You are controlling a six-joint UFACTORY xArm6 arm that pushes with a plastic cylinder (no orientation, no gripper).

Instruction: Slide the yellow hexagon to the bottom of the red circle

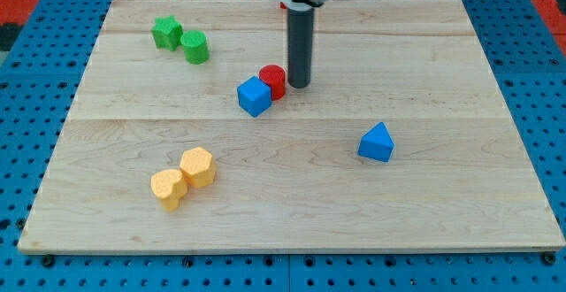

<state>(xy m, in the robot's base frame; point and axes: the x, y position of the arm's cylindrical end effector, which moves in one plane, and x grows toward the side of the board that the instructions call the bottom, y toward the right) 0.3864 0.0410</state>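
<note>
The yellow hexagon (198, 166) lies at the view's lower left, touching a second yellow block (167, 188) of unclear shape just below and left of it. The red circle (272, 80) sits near the board's middle, touching a blue cube (254, 96) at its lower left. My tip (300, 85) stands just right of the red circle, very close to it or touching it. The tip is far from the yellow hexagon, up and to the right of it.
A green star-like block (165, 33) and a green cylinder (195, 47) sit at the upper left. A blue triangle (377, 142) lies at the right of middle. The wooden board (442, 212) rests on a blue pegboard surface.
</note>
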